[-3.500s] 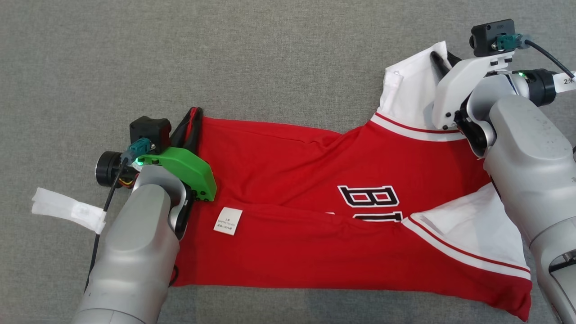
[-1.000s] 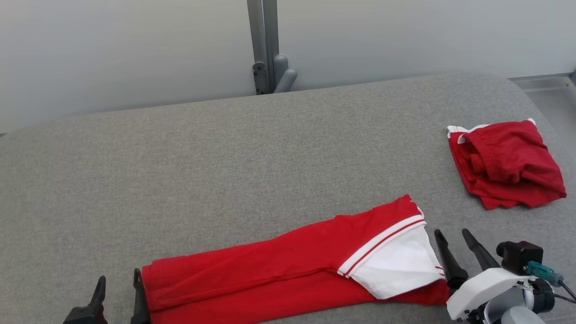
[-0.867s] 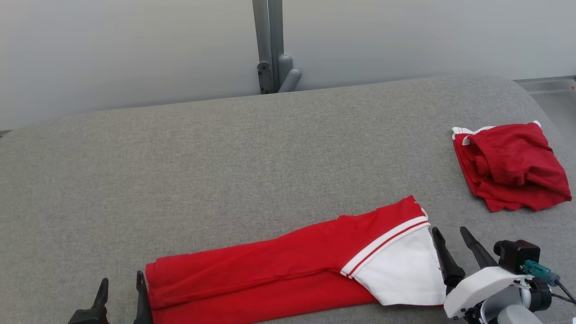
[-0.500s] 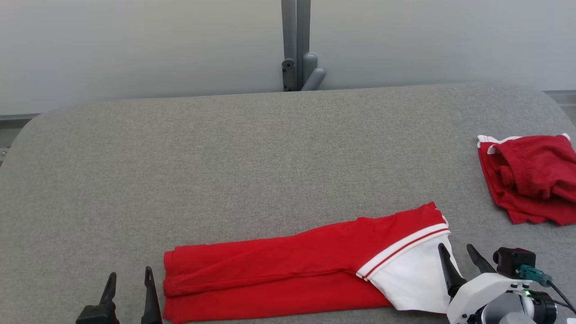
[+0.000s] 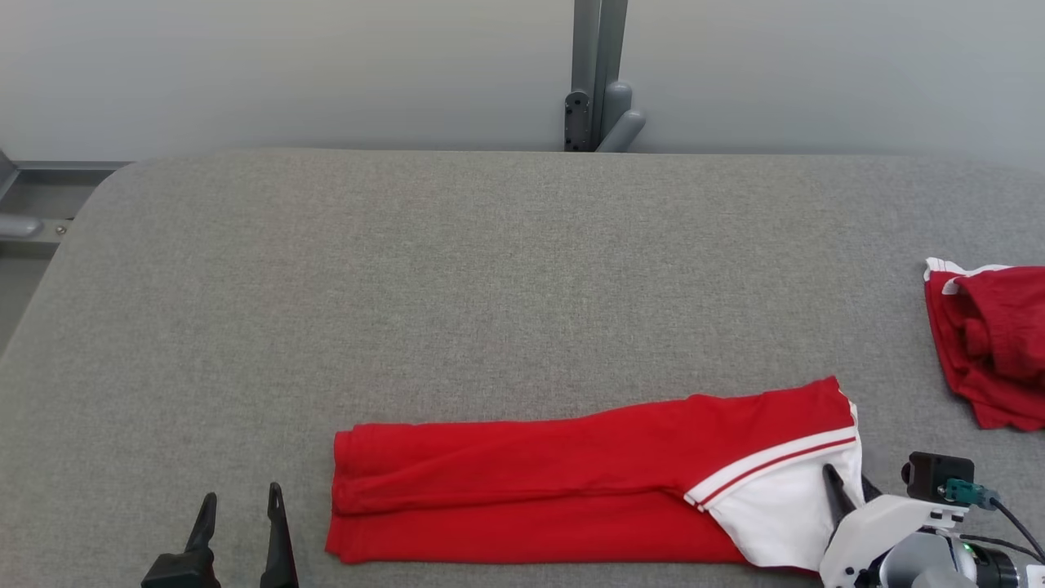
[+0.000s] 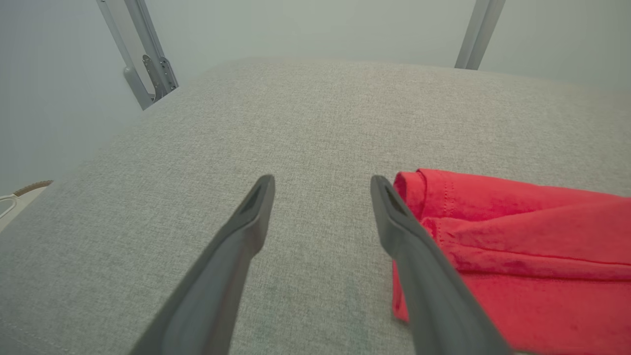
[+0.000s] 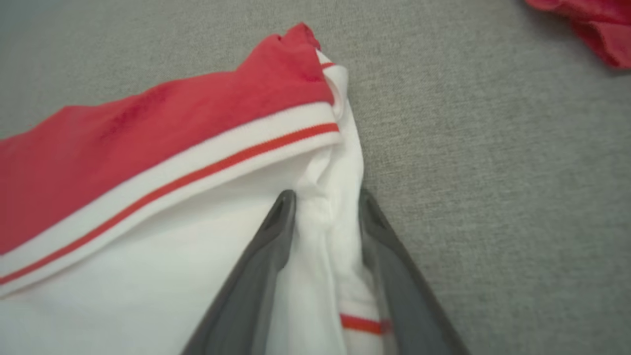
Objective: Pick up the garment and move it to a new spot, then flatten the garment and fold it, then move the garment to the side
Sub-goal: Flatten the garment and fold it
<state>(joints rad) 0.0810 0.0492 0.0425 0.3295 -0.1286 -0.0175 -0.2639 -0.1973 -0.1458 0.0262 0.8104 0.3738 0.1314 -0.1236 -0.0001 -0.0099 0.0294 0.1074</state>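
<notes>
The garment [image 5: 571,474] is a red shirt with white, red-striped sleeves, folded into a long band near the table's front edge. Its white sleeve end points right. My right gripper [image 5: 847,480] sits at that end; in the right wrist view its fingers [image 7: 326,197] have come in on a bunched ridge of white sleeve of the garment [image 7: 172,118]. My left gripper [image 5: 242,494] stands open just left of the band's red end. In the left wrist view it [image 6: 323,181] holds nothing, with the garment [image 6: 517,236] beside its right finger.
A second red garment [image 5: 996,351] lies crumpled at the right edge of the grey padded table [image 5: 457,286] and shows in the right wrist view's top corner [image 7: 591,29]. A grey metal post [image 5: 596,73] rises behind the table. The table's left edge drops off by a metal frame [image 5: 33,220].
The head camera has turned, shifting the whole picture rightward. My right gripper has moved onto the white sleeve end and is closing its jaws on it. The left gripper has opened.
</notes>
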